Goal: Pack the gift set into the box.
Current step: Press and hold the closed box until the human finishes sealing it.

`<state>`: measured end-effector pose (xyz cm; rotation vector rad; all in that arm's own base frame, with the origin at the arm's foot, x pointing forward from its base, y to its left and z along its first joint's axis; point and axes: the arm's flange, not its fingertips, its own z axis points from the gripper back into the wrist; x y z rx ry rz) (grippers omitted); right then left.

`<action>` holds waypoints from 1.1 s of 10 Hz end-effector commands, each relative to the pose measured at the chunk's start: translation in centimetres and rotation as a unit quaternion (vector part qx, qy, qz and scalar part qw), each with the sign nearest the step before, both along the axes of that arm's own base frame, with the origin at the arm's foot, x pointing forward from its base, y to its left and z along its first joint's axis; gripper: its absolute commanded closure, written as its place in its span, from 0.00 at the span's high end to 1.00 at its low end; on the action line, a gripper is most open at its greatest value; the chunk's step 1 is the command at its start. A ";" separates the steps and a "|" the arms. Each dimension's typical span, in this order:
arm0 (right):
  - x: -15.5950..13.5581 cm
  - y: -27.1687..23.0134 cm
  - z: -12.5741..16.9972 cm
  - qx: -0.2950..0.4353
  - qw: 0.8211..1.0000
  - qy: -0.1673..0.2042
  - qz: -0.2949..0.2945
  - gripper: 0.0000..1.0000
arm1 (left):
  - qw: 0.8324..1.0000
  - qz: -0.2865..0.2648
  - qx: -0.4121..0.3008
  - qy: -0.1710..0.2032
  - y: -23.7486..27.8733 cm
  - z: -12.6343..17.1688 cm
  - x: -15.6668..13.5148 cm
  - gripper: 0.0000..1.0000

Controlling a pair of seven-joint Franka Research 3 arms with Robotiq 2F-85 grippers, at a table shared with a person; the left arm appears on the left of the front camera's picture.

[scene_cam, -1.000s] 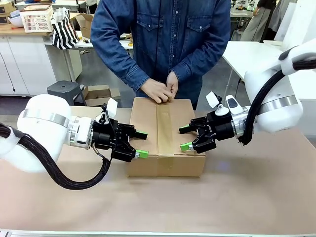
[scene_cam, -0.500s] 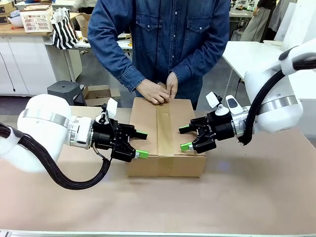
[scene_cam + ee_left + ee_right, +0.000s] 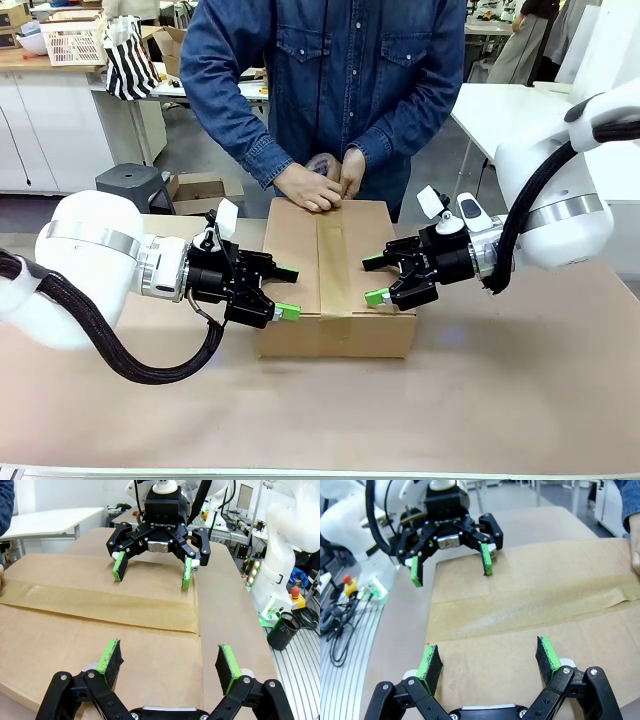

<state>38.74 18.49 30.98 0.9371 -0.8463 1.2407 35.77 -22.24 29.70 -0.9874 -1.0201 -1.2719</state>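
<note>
The box point(image 3: 335, 275) is a brown cardboard carton in the middle of the table, its flaps shut with a strip of brown tape point(image 3: 332, 262) along the top seam. The gift set is hidden from every view. My left gripper point(image 3: 283, 291) is open at the box's left edge, and my right gripper point(image 3: 373, 280) is open over its right edge. Each wrist view looks across the taped lid point(image 3: 100, 605) point(image 3: 530, 605) at the other gripper point(image 3: 151, 570) point(image 3: 451, 562). The person's hands point(image 3: 322, 182) press on the far end of the lid.
The person in a denim shirt point(image 3: 330, 80) stands right behind the box at the far edge. Brown paper point(image 3: 320, 410) covers the table. A white side table point(image 3: 500, 110) stands at the back right, a dark stool point(image 3: 135, 185) at the back left.
Only the person's hands shifted a little at the far end of the lid. Both grippers and the box stayed put.
</note>
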 end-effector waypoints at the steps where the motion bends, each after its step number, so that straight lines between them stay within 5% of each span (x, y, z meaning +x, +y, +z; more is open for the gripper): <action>1: -0.1 0.0 -0.2 -0.003 1.000 0.000 0.000 1.00 | 1.000 -0.002 0.004 -0.006 0.1 -0.2 -0.3 1.00; 11: -0.1 0.0 -0.2 -0.003 1.000 0.000 0.000 1.00 | 1.000 -0.002 0.004 -0.006 0.1 -0.2 -0.3 1.00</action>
